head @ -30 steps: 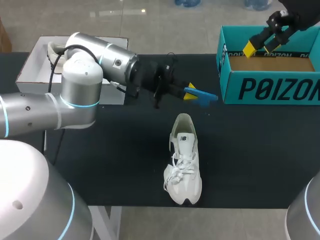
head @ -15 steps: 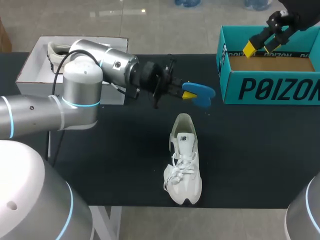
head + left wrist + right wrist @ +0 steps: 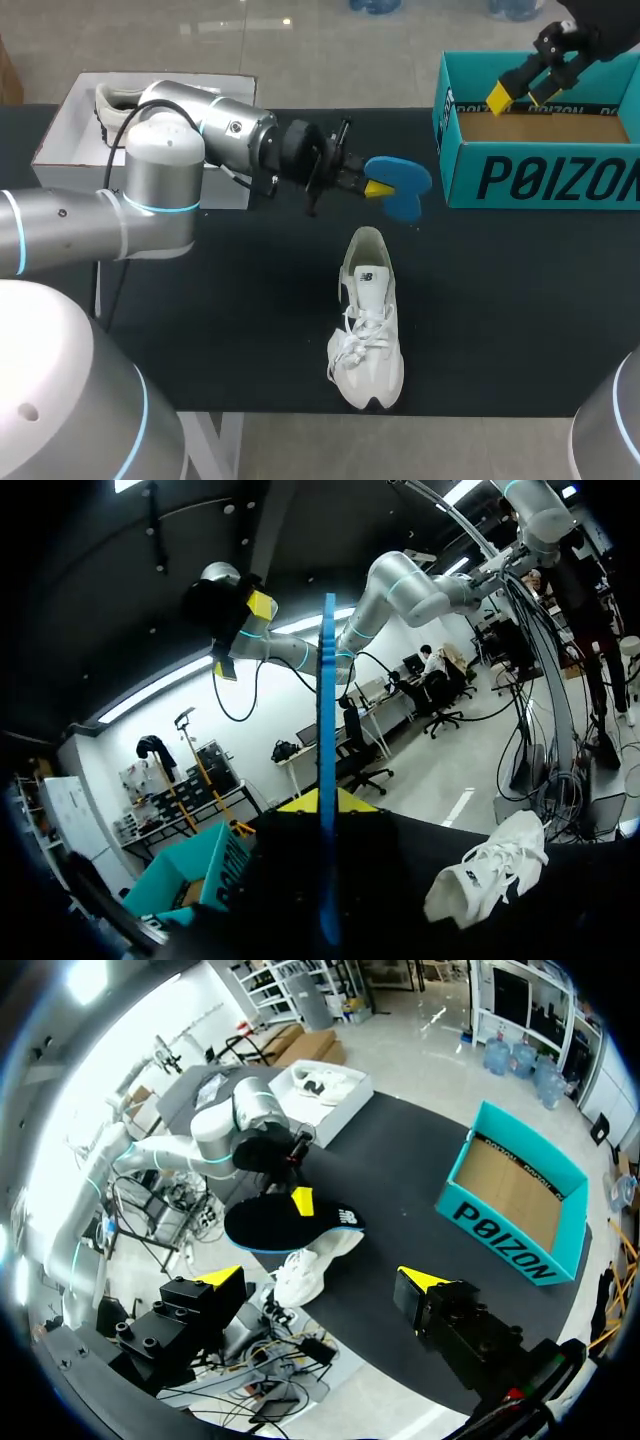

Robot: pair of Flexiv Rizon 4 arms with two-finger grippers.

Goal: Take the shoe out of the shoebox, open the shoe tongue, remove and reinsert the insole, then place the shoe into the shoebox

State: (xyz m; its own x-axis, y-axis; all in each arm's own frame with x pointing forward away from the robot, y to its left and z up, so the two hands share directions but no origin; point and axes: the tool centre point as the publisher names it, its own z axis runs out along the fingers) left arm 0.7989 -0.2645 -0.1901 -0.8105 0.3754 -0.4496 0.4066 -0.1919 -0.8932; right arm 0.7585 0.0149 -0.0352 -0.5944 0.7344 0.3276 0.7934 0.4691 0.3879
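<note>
Turned broad-face-up since a second ago: thin blue foam insole [image 3: 402, 188], held just beyond the white lace-up sneaker [image 3: 367, 322] at its heel end.
Pinching it near mid-length is the left gripper [image 3: 377, 188]; the insole is light and floppy. Fingers wide apart and empty, the right gripper [image 3: 512, 90] hangs well beyond the sneaker.

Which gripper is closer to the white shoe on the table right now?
Left. The left gripper, holding the blue insole, hangs just past the heel of the shoe; the right gripper is up by the teal shoebox, farther off.
</note>
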